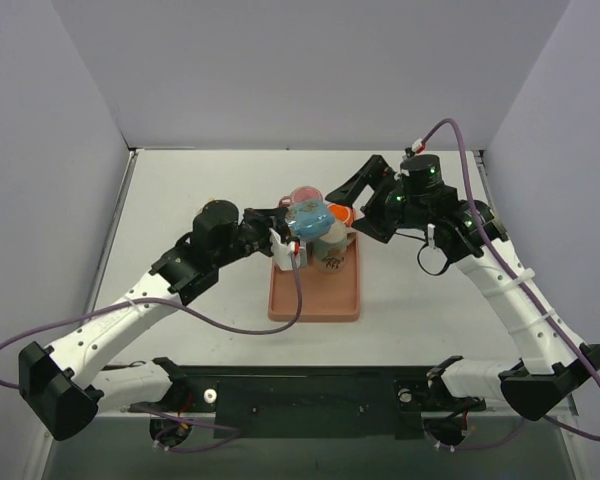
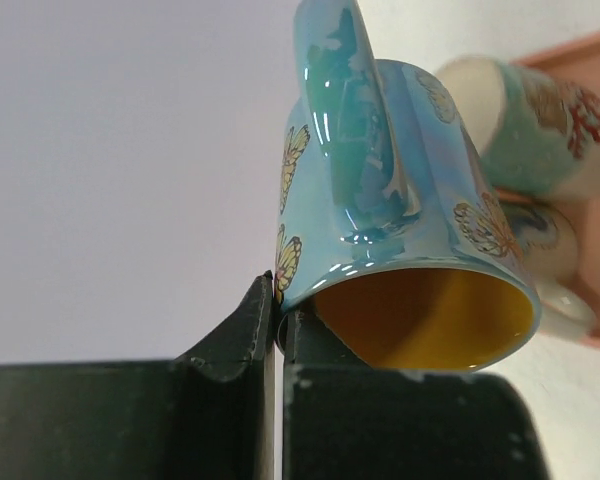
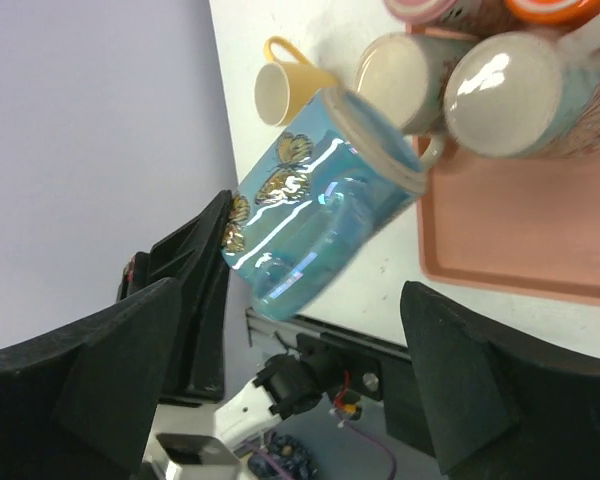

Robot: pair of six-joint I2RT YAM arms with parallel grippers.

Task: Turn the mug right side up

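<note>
Blue-glazed and glossy, the butterfly mug (image 2: 380, 190) hangs tilted in the air at the centre of the top view, over the upper end of the pink tray (image 1: 315, 300), its yellow mouth turned down towards the left gripper (image 2: 278, 300). That gripper is closed almost completely, pinching only the thin wall at the rim, with 1 finger inside and 1 outside. The right gripper (image 3: 290, 290) is spread wide and holds nothing; in its wrist view the mug lies ahead, between its fingers. The main risk is that narrow pinch on slick glaze: all the mug's weight hangs to one side of it, so any further rotation could make the mug swivel or slide out and drop onto the other mugs (image 3: 460, 85) on the tray. If the right fingers closed off-centre, they could also knock it free.
</note>
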